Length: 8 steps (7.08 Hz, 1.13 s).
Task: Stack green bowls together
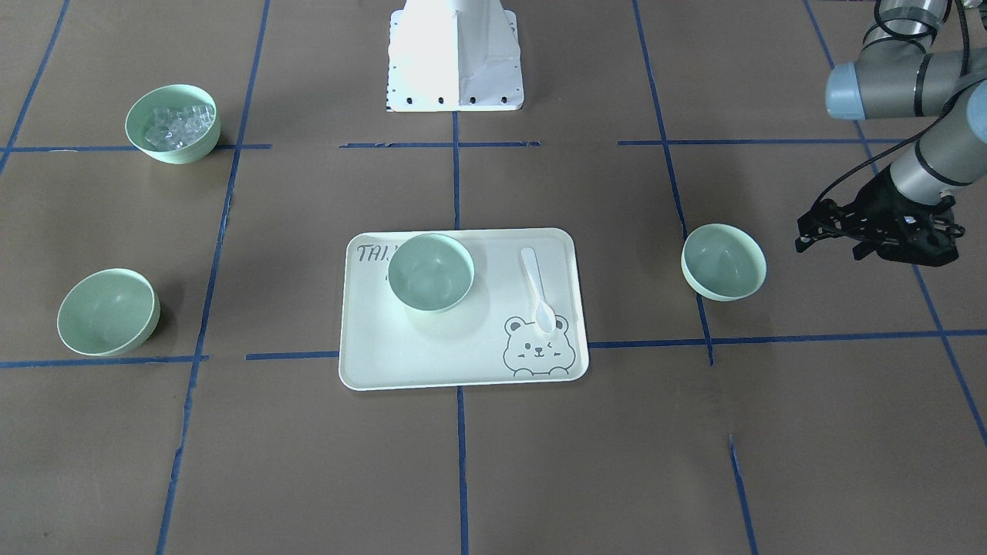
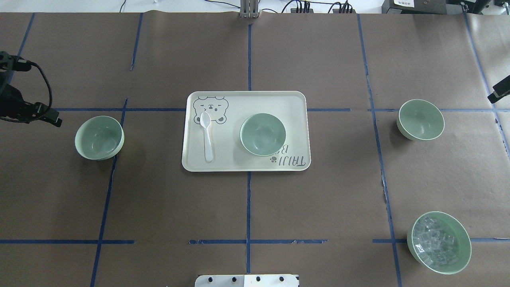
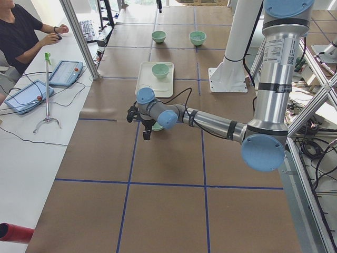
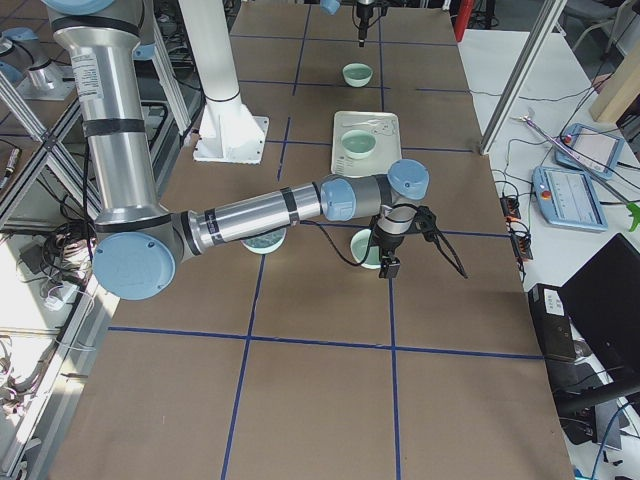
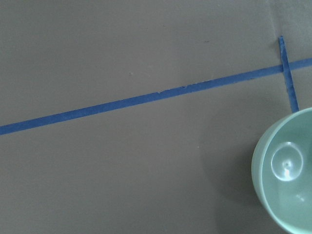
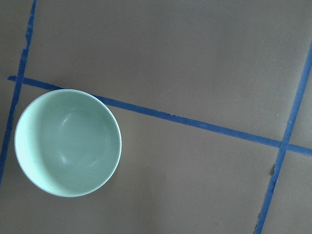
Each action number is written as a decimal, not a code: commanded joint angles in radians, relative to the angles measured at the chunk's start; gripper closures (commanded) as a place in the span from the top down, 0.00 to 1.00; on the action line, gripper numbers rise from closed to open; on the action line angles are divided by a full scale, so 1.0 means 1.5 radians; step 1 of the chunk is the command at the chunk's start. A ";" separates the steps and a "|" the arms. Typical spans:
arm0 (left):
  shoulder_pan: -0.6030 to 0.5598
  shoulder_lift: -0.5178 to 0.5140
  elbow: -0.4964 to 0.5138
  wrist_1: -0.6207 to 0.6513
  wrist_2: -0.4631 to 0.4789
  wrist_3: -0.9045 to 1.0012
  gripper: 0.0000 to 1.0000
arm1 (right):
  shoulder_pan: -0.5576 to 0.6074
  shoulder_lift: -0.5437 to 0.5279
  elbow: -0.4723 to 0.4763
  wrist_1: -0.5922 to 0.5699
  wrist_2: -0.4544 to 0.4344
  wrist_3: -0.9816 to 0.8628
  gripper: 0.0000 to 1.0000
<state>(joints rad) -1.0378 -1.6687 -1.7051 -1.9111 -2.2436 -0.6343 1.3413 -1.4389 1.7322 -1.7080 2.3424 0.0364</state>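
Observation:
Three plain green bowls stand upright and apart. One (image 2: 262, 134) is on the cream tray (image 2: 247, 163) in the middle. One (image 2: 99, 137) is on the table on my left and shows at the right edge of the left wrist view (image 5: 287, 170). One (image 2: 421, 119) is on my right and shows in the right wrist view (image 6: 67, 142). My left gripper (image 1: 879, 235) hovers beside the left bowl, on its outer side, holding nothing. My right gripper (image 2: 500, 91) shows only as a sliver at the edge, near the right bowl. Both grippers are open.
A same-coloured bowl with clear cubes (image 2: 439, 242) stands near my right front. A white spoon (image 2: 206, 135) lies on the tray beside the bear drawing. The robot base (image 1: 455, 54) stands at the table's edge. Blue tape lines cross the brown table.

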 commanded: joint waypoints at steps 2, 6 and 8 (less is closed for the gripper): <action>0.063 -0.033 0.031 -0.002 0.015 -0.055 0.97 | -0.013 0.000 -0.001 0.000 0.000 0.000 1.00; 0.078 -0.058 0.076 -0.001 0.014 -0.055 0.00 | -0.033 0.001 -0.009 0.000 0.000 -0.001 1.00; 0.078 -0.064 0.069 -0.001 0.009 -0.055 0.00 | -0.061 0.009 -0.020 0.001 0.000 0.010 1.00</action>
<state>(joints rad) -0.9210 -1.7592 -1.5941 -1.9131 -2.2245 -0.7169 1.2767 -1.4312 1.7111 -1.7070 2.3424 0.0400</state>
